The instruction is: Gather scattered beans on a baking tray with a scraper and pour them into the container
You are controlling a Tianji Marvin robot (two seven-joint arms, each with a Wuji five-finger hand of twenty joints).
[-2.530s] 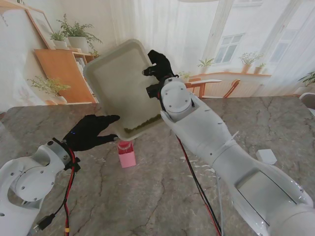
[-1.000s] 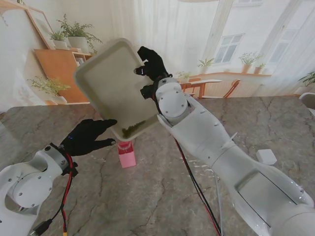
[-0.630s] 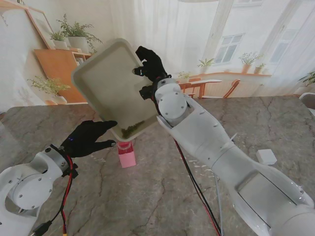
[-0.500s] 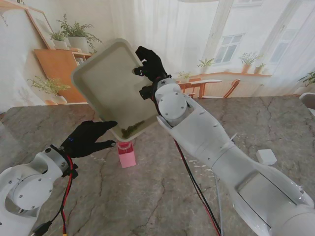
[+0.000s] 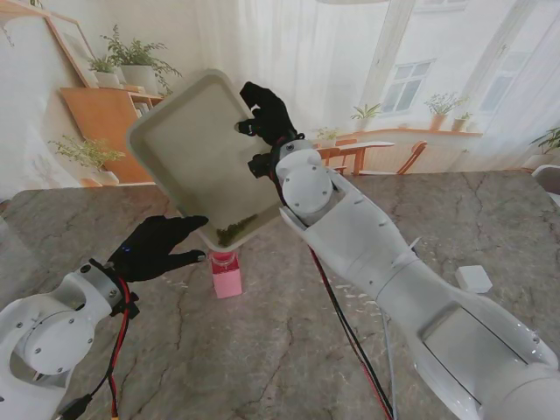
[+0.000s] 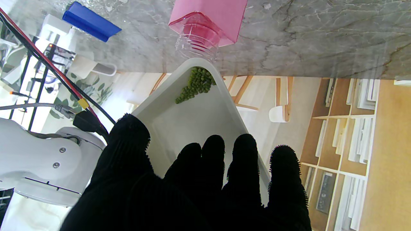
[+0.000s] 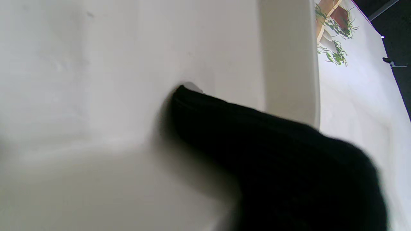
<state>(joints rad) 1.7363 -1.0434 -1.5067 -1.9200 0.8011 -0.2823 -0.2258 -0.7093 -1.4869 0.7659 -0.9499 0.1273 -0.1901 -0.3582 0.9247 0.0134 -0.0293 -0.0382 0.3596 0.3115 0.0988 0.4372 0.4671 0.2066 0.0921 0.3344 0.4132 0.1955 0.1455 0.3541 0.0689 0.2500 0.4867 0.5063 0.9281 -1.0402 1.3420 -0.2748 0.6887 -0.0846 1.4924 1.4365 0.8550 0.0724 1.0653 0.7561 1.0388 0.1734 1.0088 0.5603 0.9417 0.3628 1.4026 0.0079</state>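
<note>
One baking tray (image 5: 188,144) stands tilted above a single marble table (image 5: 262,350), its lowest corner holding one cluster of green beans (image 5: 232,232), too many and too small to count singly. One pink container (image 5: 225,273) stands on the table under that corner. Two black-gloved hands are in view: the right hand (image 5: 267,114) at the tray's far edge, the left hand (image 5: 157,243) at its near-left edge. The left wrist view adds one blue scraper (image 6: 91,21) lying on the table. One small white block (image 5: 473,278) sits near the table's right edge.
</note>
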